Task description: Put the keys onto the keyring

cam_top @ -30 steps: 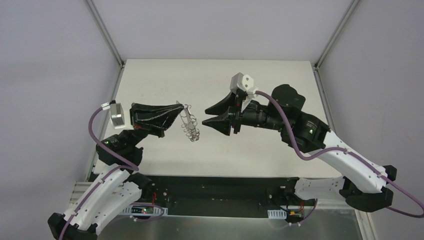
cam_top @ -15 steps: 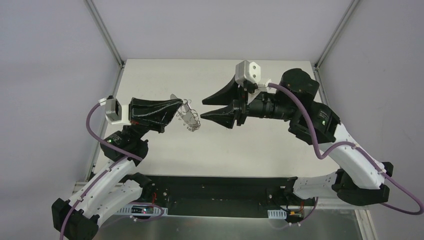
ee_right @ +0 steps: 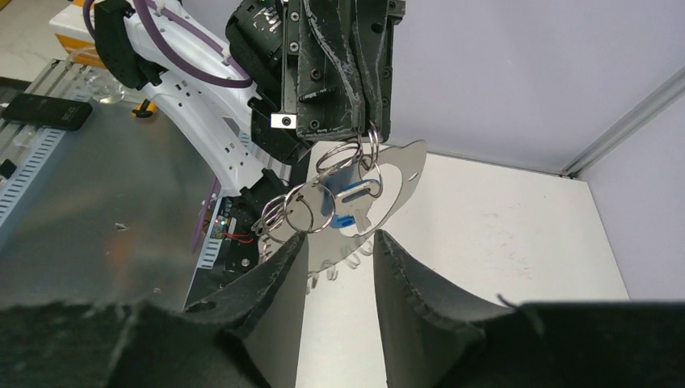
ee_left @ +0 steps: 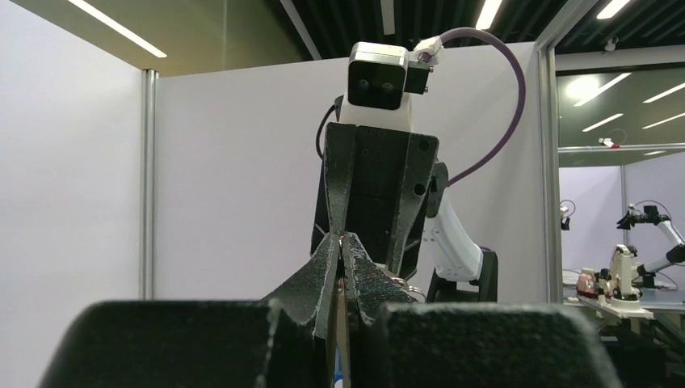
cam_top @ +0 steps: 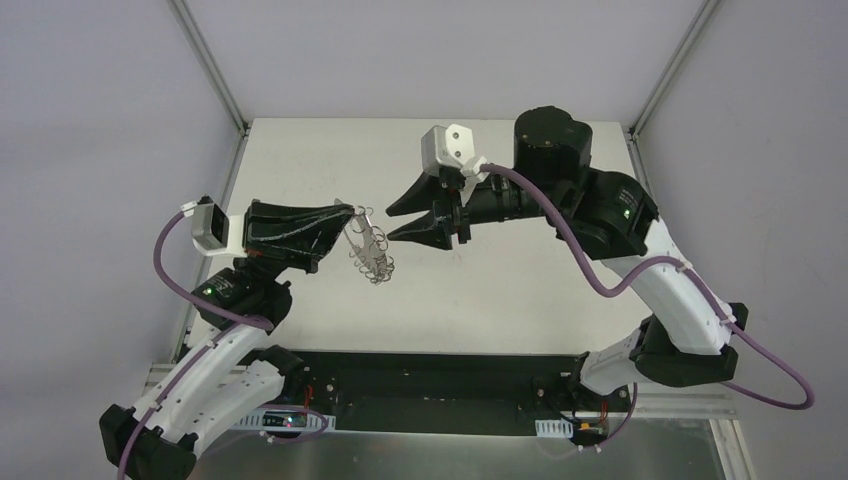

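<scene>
My left gripper [cam_top: 351, 212] is shut on the top of the keyring [cam_top: 368, 250], which hangs from it above the table. In the right wrist view the keyring [ee_right: 400, 174] is a silvery ring with small loops along its lower rim and a few larger loops [ee_right: 311, 206] bunched on it. A tiny blue key [ee_right: 352, 194] with a pale end hangs among them. My right gripper [cam_top: 390, 225] is open, its tips just right of the ring. Its fingertips [ee_right: 283, 259] sit beside the loops. In the left wrist view my left gripper [ee_left: 342, 240] is closed, facing the right gripper [ee_left: 376, 186].
The white table [cam_top: 520, 290] lies below both arms, with grey walls on three sides. A metal frame post [ee_right: 622, 121] runs along the far corner. The arm bases and a metal plate [ee_right: 89, 218] sit at the near edge.
My right gripper has moved left and up toward the hanging ring, and its arm has folded back. My left gripper has shifted slightly left, and the ring has swung with it.
</scene>
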Controlling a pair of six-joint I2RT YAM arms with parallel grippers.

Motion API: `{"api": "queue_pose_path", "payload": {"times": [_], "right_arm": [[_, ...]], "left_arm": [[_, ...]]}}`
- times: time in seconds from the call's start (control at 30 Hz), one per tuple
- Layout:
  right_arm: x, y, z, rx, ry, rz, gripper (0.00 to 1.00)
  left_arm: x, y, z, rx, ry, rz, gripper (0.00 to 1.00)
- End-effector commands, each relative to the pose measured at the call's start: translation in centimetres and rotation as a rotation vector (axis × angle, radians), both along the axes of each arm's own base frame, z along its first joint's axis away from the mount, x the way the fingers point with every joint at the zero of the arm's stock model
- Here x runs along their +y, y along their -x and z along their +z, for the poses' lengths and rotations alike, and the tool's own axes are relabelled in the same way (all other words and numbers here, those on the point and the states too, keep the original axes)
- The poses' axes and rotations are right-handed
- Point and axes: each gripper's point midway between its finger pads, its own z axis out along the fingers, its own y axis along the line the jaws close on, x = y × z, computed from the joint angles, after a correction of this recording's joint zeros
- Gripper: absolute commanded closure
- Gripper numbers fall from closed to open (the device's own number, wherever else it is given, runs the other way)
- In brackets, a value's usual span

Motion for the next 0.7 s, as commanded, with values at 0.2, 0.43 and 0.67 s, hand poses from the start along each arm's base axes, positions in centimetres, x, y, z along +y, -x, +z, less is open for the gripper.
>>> {"api": "queue_pose_path", "payload": {"times": [0.2, 0.43, 0.67], "right_arm": [[-0.5, 1.8, 3.0, -0.041, -0.067, 0.136, 0.63], [0.5, 1.6, 4.2, -0.045, -0.132, 0.151, 0.65], [1.5, 1.3, 5.2, -0.038, -0.18, 0.162, 0.66]], "left_arm": [[1.9, 4.0, 2.5, -0.11, 0.082, -0.066, 1.0], [2.2, 4.7, 2.7, -0.121, 0.087, -0.075, 1.0], [2.4, 5.3, 2.7, -0.132, 0.086, -0.081, 1.0]]}}
